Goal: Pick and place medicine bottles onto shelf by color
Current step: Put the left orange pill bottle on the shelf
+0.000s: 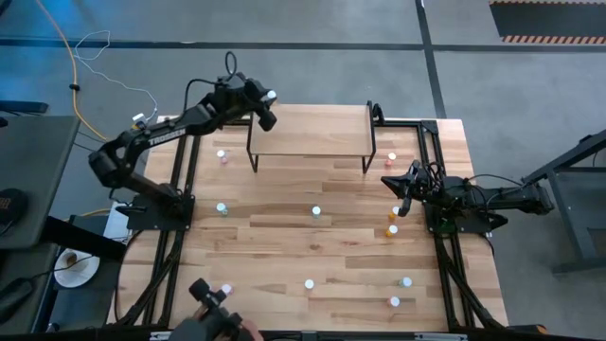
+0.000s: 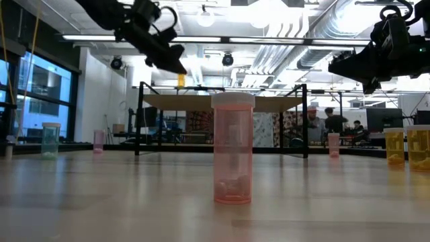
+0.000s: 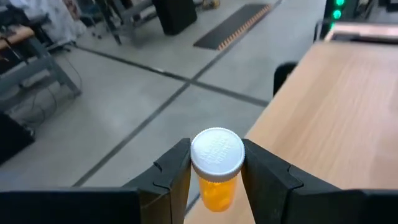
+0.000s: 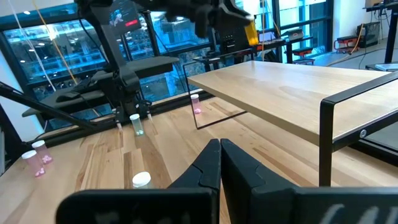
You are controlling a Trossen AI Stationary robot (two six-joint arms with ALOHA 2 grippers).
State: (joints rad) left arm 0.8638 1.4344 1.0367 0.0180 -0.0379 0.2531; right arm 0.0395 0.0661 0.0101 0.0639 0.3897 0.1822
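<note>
Orange white-capped medicine bottle point(image 3: 216, 171) pinched by raised left pincer point(image 1: 268, 107) above light-wood shelf's point(image 1: 312, 133) upper-left corner.
Its orange body is shown by the left wrist view; right pincer point(image 4: 219, 163) is pressed together.

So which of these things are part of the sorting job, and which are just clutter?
Job:
- orange bottle held in left pincer
- shelf
- loose bottles on the table, e.g. pink bottle, teal bottle

Lying about:
- yellow cable on the floor
- white dish beside the table
</note>
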